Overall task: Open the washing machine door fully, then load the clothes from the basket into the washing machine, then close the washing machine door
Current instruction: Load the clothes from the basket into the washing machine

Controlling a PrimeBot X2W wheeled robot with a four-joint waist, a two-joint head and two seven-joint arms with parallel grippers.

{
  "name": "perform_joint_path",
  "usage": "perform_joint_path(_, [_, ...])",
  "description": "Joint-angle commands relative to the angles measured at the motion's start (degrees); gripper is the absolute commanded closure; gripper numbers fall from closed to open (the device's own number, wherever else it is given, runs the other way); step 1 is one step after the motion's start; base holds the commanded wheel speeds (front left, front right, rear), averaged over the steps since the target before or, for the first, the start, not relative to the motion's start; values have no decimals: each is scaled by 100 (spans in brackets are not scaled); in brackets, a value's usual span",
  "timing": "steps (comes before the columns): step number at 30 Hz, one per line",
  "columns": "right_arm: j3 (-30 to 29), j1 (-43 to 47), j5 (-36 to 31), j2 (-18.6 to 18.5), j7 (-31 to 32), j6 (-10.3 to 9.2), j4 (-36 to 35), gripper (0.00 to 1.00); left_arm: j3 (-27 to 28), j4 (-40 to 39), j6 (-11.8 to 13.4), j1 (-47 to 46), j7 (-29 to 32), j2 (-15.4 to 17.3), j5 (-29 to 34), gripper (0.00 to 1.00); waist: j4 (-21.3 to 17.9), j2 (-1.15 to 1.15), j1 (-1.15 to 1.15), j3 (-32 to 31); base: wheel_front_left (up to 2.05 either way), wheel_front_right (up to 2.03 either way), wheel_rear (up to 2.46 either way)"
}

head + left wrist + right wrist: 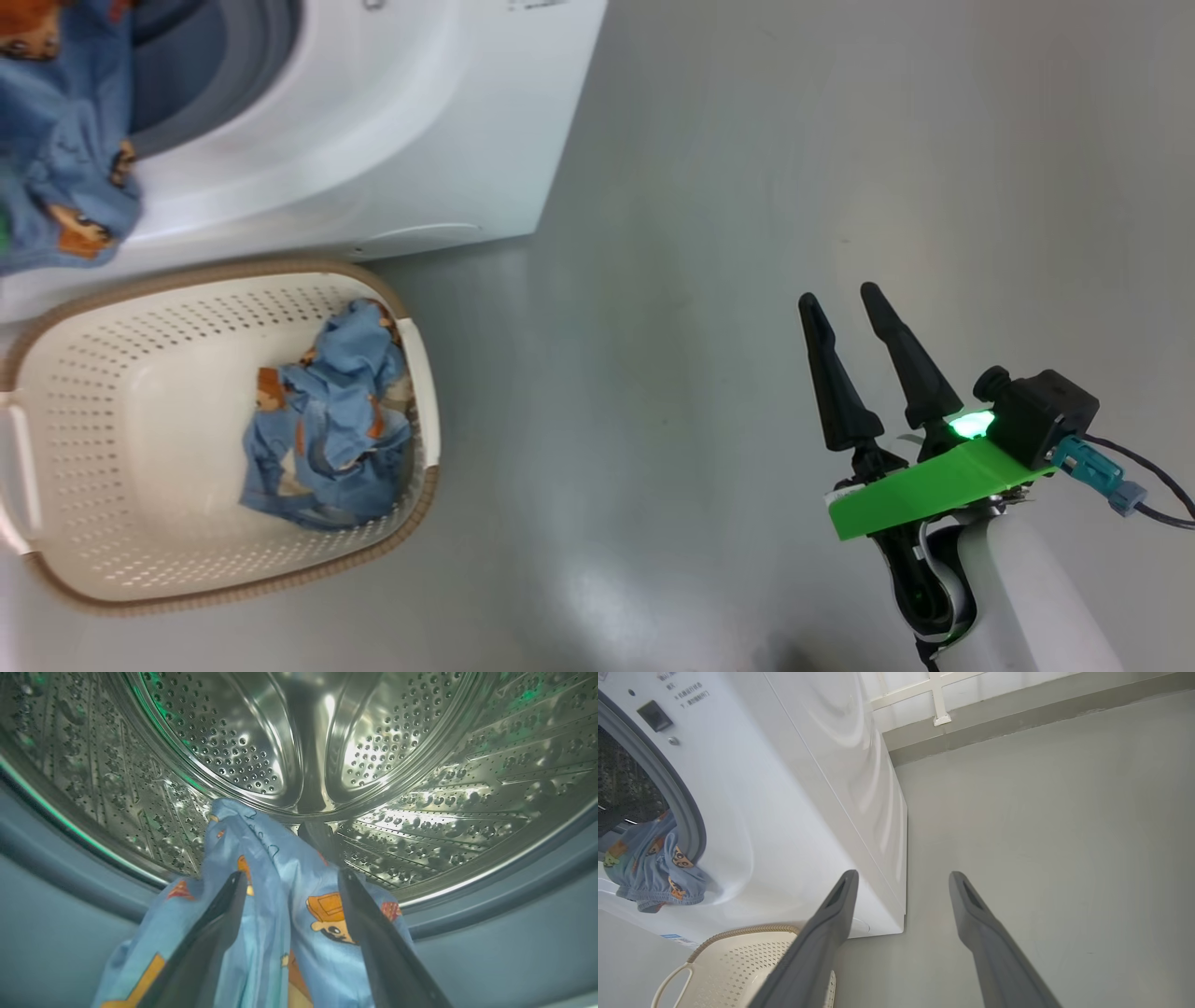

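Two crumpled light-blue, orange-printed clothes (327, 425)

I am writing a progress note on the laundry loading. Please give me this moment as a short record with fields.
left gripper: open at the drum, garment lying between its fingers
right gripper: open, empty, over the floor
garment: hangs over the gasket, partly outside the washing machine
basket: before the washing machine, blue clothes bundled inside
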Motion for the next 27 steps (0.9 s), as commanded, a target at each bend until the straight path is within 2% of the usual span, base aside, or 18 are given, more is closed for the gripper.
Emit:
perform_joint_path(1, [96, 185, -43, 8, -68, 9, -89, 0, 345, -240, -9, 225, -32, 185, 131, 0, 112, 0, 0, -108, 0, 0, 0])
perform_joint_path(6, [19, 282, -135, 8, -68, 9, -34, 0, 1049, -884, -9, 967, -33, -187, 586, 0, 297, 0, 0, -307, 0, 0, 0])
perform_joint_path(11, [-82, 339, -244, 8, -68, 9, 10, 0, 1495, -1434, -9, 1578, -33, -552, 972, 0, 475, 0, 0, -467, 0, 0, 0])
perform_joint_path(19, [-256, 414, -379, -7, -68, 9, 61, 0, 1986, -2033, -9, 2444, -33, -1010, 1454, 0, 701, 0, 0, -720, 0, 0, 0])
perform_joint_path(27, [-318, 543, -363, -139, -68, 9, 104, 0, 2417, -2599, -9, 3495, -33, -1300, 1719, 0, 843, 0, 0, -939, 0, 0, 0])
